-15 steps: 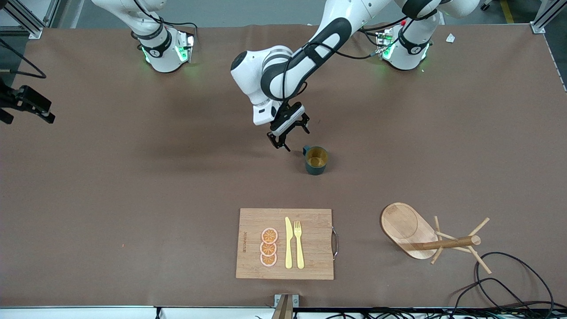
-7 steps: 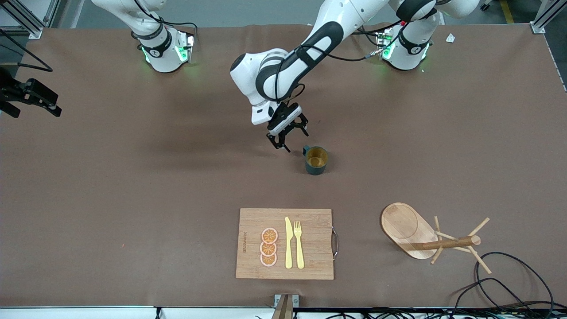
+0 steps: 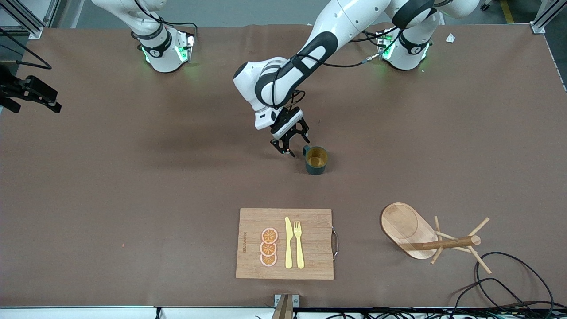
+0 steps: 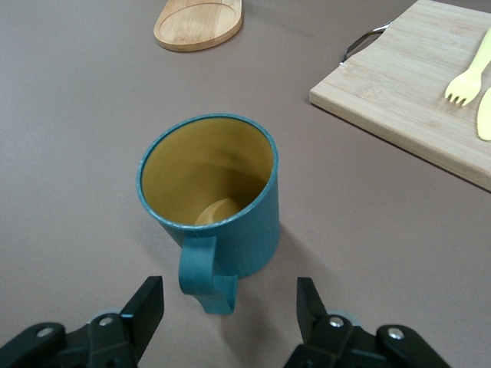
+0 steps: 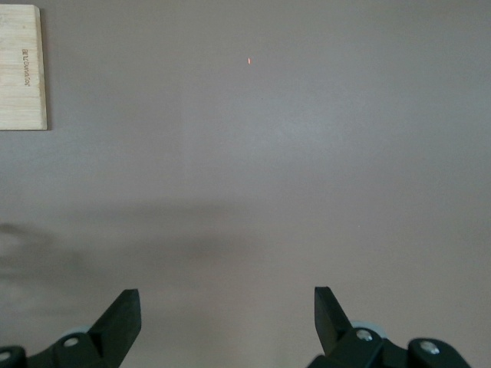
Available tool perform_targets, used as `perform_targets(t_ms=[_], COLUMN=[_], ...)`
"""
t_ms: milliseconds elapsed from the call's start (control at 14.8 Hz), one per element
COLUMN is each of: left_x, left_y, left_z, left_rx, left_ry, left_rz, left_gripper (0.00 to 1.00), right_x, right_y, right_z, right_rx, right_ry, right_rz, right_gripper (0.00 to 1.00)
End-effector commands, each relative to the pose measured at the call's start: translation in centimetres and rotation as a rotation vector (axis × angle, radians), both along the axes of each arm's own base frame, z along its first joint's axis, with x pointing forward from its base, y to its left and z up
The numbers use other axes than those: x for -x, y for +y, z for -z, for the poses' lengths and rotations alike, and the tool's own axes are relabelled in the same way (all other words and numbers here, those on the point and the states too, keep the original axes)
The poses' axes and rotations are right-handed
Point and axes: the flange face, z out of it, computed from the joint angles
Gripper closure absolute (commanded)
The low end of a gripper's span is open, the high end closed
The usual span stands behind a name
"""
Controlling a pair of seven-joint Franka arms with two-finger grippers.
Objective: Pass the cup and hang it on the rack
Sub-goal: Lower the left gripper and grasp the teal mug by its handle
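The teal cup [image 3: 316, 160] stands upright on the brown table near its middle, tan inside, with its handle [image 4: 203, 280] turned toward my left gripper [image 3: 294, 145]. My left gripper [image 4: 230, 300] is low at the table, open, one finger on each side of the handle and touching neither side. The wooden rack [image 3: 425, 235] stands nearer the front camera toward the left arm's end; only its oval base [image 4: 199, 23] shows in the left wrist view. My right gripper [image 3: 44, 99] hangs open over the table edge at the right arm's end, and in its own view the right gripper [image 5: 226, 307] holds nothing.
A bamboo cutting board [image 3: 285, 243] with a yellow knife, a fork [image 4: 464, 84] and orange slices lies nearer the front camera than the cup. Black cables [image 3: 509, 283] loop on the table beside the rack.
My left gripper moved closer to the cup until the handle came between its fingers, and the fingers narrowed. The right gripper shifted slightly at the table's end. The cup has not moved.
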Motion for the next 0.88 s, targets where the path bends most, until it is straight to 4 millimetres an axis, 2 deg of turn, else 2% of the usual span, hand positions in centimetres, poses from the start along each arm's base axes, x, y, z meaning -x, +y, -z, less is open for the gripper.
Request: perform_targets(t_ms=[0, 338, 810], left_x=[0.1, 0.5, 0.0], left_y=[0.0, 0.0, 0.4], left_z=[0.7, 1.6, 2.5], left_rx=[-0.028, -0.048, -0.066], left_ry=[-0.032, -0.022, -0.037], left_rz=[0.017, 0.037, 0.061], left_gripper=[0.23, 0.41, 0.43], right_x=[0.6, 0.6, 0.6], right_y=[0.0, 0.0, 0.0], right_z=[-0.9, -1.1, -1.1], right_rx=[0.0, -0.001, -0.001], right_ry=[-0.01, -0.011, -0.013], right_rz=[0.012, 0.012, 0.012], right_gripper=[0.0, 0.0, 0.0])
